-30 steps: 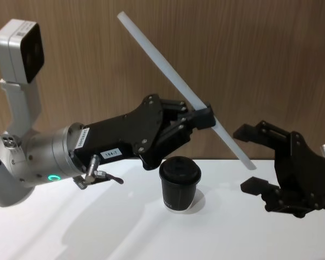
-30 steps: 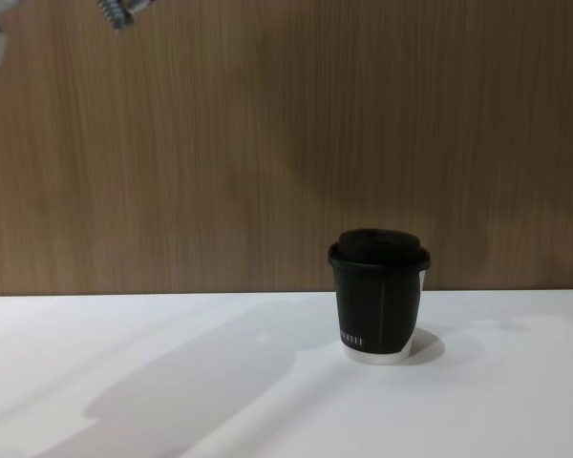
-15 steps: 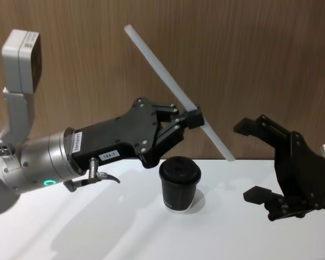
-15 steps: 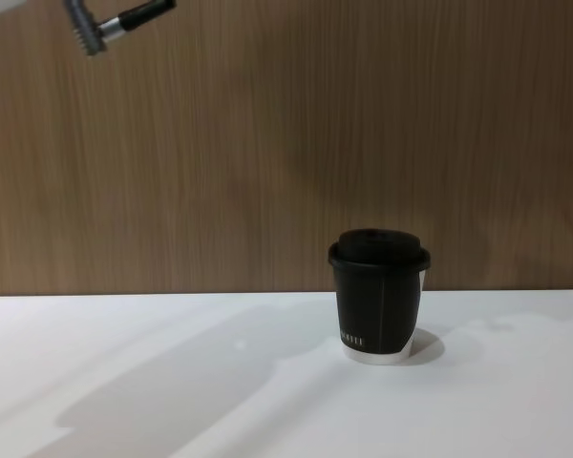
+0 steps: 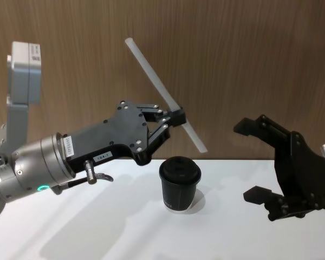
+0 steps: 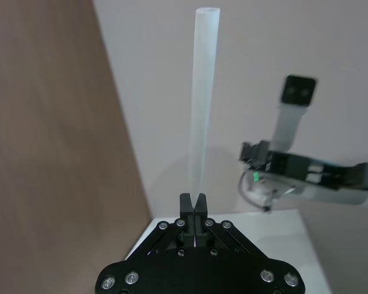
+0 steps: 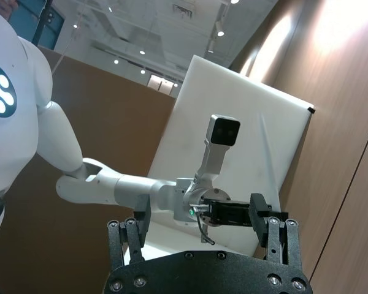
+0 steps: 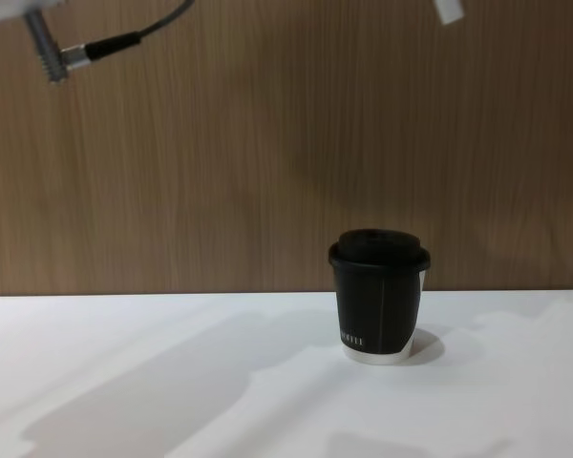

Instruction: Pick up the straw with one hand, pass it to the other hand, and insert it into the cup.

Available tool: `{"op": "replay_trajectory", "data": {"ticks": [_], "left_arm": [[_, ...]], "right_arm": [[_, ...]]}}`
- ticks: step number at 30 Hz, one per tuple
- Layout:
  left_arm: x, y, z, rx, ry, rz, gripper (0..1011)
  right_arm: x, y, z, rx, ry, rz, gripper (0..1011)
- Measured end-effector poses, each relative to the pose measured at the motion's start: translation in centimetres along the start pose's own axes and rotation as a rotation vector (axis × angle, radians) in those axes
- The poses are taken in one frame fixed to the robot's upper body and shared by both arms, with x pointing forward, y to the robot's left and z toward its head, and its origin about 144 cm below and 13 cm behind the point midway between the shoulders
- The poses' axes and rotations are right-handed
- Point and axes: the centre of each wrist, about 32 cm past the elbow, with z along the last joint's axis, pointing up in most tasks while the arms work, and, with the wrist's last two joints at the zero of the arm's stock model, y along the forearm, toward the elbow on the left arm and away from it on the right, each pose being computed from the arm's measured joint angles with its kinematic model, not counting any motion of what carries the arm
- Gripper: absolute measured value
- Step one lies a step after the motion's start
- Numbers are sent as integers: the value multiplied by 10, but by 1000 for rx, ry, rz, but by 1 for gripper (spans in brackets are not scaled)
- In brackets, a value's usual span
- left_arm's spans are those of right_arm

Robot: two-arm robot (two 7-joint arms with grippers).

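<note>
Pulling the straw [image 5: 151, 73] back toward nine o'clock, clamped in the left hand [image 5: 173, 116]; puts its lower tip at one o'clock above the cup [image 5: 179, 189]. Leaves the right hand [image 5: 242, 161] open, empty, at three o'clock. Suggests insertion next.

Straw: thin white tube [image 5: 157, 82], tilted, upper end up-left, lower end high above the cup and to its right, clear of the lid.
Cup: black, smooth-sided, domed lid on, white base rim; upright, mid-scene.
Left gripper: long flat black [image 5: 176, 115], silver wrist, green light; fingertips pinched on the straw below its middle.
Right gripper: black, blocky [image 5: 245, 161]; fingers spread, empty, right of the cup.
</note>
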Motion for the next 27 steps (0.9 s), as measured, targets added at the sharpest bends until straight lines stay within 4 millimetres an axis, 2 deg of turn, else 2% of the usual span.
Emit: {"op": "replay_trajectory", "data": {"ticks": [16,27], "left_arm": [[-13,13,-2,124,-101,217,10],[-18,19,-12,234,-142,375,11]], "right_arm": [[0,0,0,0,0,0,1001],[0,0,0,0,0,0,1001]]}}
